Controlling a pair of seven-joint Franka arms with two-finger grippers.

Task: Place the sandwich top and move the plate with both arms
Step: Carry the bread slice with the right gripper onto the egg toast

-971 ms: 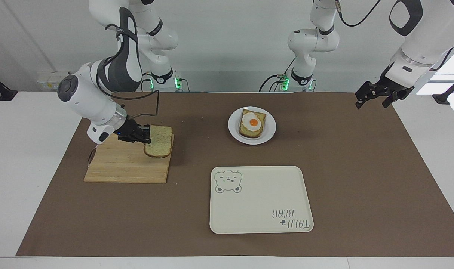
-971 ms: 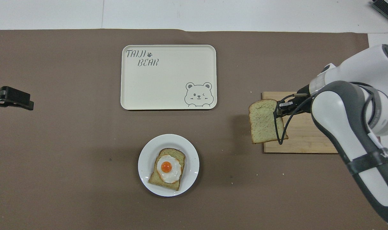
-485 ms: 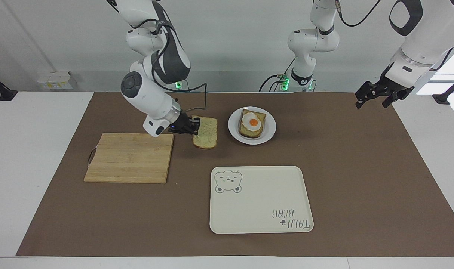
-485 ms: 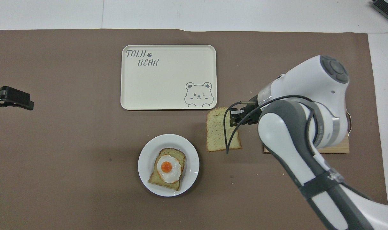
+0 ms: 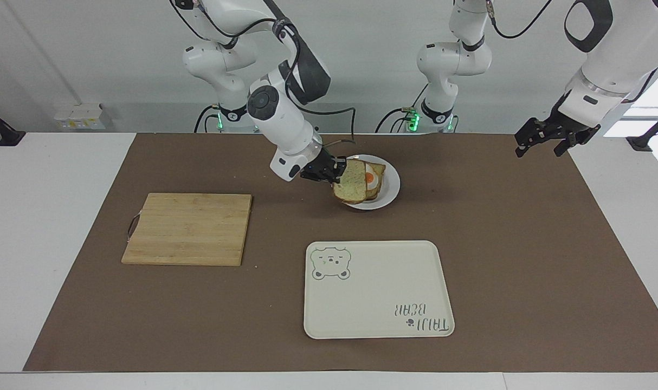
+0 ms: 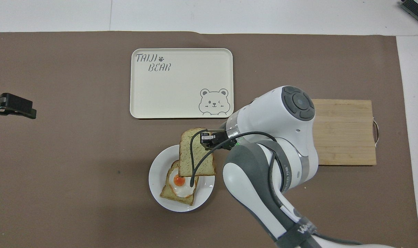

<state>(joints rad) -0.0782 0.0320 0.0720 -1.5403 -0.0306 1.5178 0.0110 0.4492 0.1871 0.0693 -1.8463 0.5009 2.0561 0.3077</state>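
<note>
Gripping sandwich top (image 5: 349, 181), right claw (image 5: 337, 169) apparently hovers over plate (image 5: 389, 190).

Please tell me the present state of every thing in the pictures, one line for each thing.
sandwich top: held up, tilted, over the plate's edge.
right pincer: shut on the sandwich top.
egg slice: flat on the plate, egg partly covered.
plate: on the mat.
tray: nothing on it.
cutting board: bare.
left pincer: waits above the mat's side edge.

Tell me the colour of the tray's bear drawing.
Grey outline on the cream tray; the bear drawing shows best in the overhead view.
</note>
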